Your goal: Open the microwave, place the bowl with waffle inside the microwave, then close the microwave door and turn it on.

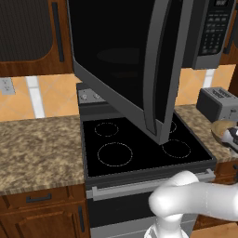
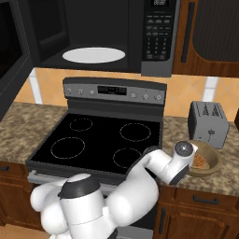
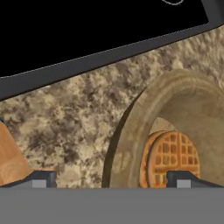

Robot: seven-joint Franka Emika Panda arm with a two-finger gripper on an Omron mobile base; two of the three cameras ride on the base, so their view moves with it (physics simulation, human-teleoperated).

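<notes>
— Since the microwave door (image 1: 139,65) is swung wide open, what is the arm doing now?

— It is down at the bowl (image 2: 207,161), on the stone counter (image 2: 219,179) to the right of the stove (image 2: 93,140), just in front of the toaster (image 2: 208,122). The gripper (image 3: 111,180) sits right at the bowl's near wall.

— Where is the bowl from the fingers?

— Its rim runs up between the two tips. One tip (image 3: 39,180) is outside the bowl over the counter, the other is inside, near the waffle (image 3: 168,159). The fingers are spread apart and hold nothing yet — I think they need to squeeze on that rim next.

— How many things are there?

— One bowl, one waffle in it, one toaster, one microwave (image 2: 100,35) up above the stove with a white plate (image 2: 93,54) inside. And one arm, so that one must do it.
</notes>
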